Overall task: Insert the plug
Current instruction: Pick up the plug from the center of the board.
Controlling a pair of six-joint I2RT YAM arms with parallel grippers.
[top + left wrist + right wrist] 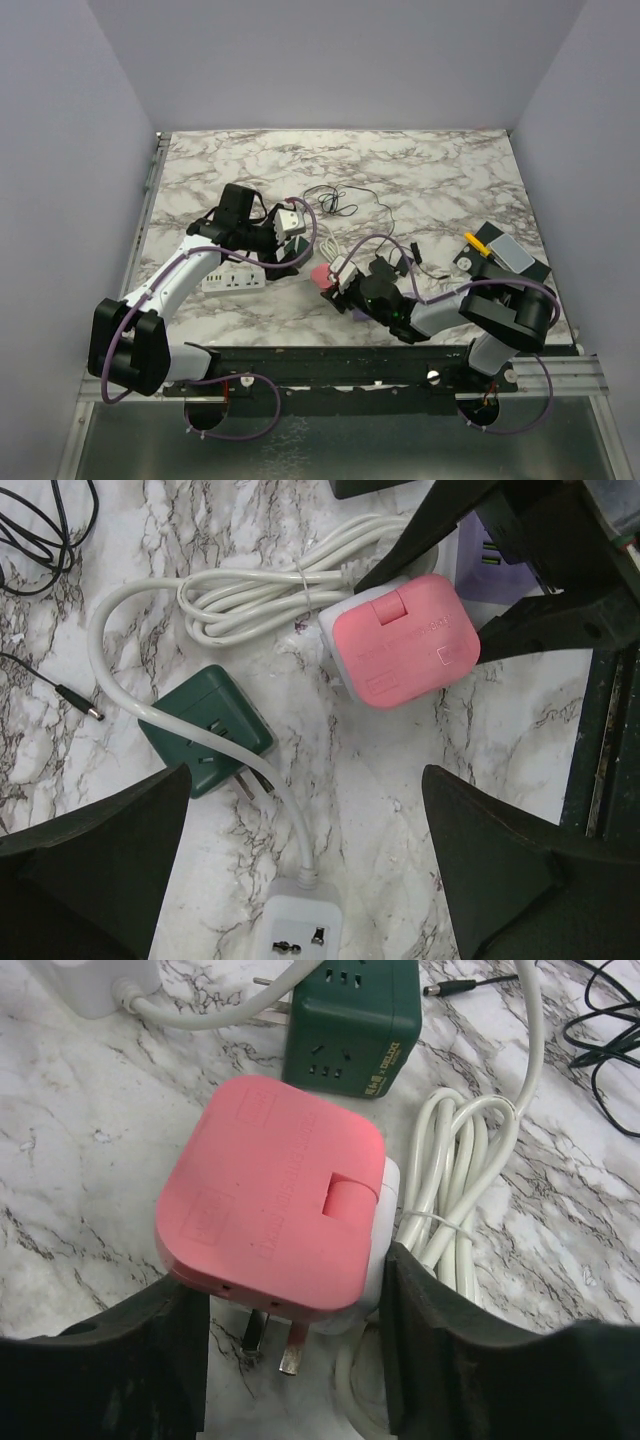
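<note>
Pink plug (270, 1200) between low right fingers (450, 1360)

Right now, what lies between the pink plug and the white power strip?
Left wrist view: bare marble between pink plug and power strip; the strip's cable and green adapter lie just beside it.

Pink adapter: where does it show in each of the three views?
Top external: pink adapter just below centre.
Left wrist: upper right of centre.
Right wrist: middle of the picture.
Shared landmark: white power strip, to the adapter's left from above, at the left wrist's bottom edge, in the right wrist's top-left corner.
</note>
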